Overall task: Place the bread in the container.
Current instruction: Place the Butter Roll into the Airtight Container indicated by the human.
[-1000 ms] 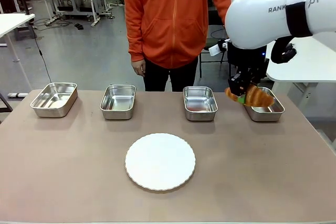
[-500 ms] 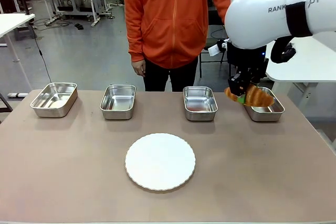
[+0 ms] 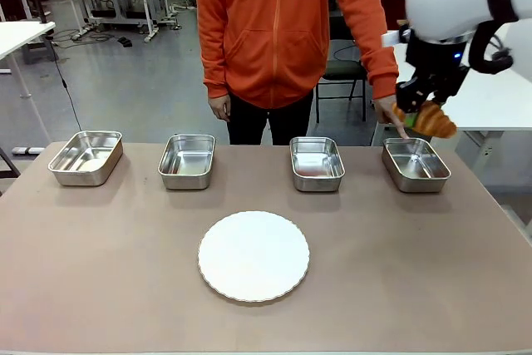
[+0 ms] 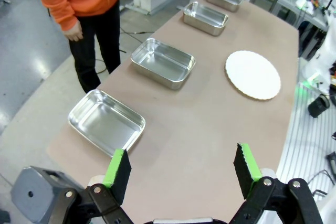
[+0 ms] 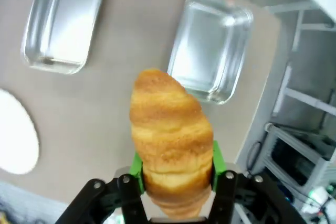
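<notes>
The right gripper (image 3: 418, 110) is clamped on the croissant (image 3: 434, 120), holding it in the air at the upper right of the front view, above the rightmost pan (image 3: 416, 165). A person's finger (image 3: 397, 128) points down at that pan's far rim. The left gripper (image 4: 181, 168) hangs with jaws apart over the table's (image 3: 125, 272) left end.

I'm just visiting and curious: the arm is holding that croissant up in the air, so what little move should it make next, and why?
Probably straight down. The right end effector grips the croissant above the far-right pan, which looks empty. A person's hand points at that pan's far rim, so a slow descent seems wise before letting go.
</notes>
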Robot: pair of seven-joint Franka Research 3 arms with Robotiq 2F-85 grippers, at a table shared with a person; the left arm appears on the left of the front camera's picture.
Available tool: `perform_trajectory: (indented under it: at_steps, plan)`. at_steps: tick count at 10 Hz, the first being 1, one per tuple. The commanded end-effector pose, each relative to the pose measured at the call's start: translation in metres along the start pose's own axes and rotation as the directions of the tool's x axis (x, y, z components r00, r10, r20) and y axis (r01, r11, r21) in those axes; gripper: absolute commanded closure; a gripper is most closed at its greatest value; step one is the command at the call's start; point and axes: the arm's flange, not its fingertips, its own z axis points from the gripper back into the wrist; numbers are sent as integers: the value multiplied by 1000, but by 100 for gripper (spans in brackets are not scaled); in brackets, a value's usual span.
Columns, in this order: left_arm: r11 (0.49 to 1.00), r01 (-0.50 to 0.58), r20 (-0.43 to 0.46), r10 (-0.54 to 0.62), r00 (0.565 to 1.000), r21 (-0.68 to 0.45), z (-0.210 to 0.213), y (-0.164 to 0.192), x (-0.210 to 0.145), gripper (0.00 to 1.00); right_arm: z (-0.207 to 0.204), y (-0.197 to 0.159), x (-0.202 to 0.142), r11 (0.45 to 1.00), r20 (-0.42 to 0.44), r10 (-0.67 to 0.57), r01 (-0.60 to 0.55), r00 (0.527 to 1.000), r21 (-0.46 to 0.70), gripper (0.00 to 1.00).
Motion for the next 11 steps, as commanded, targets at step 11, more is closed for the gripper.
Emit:
perform_trajectory:
  at_steps: [11]
  plan:
    - [1000,15,11,-15,1000,1,0,-1,1,0,-69,-39,23,964,-43,-215,219,976,152,44]
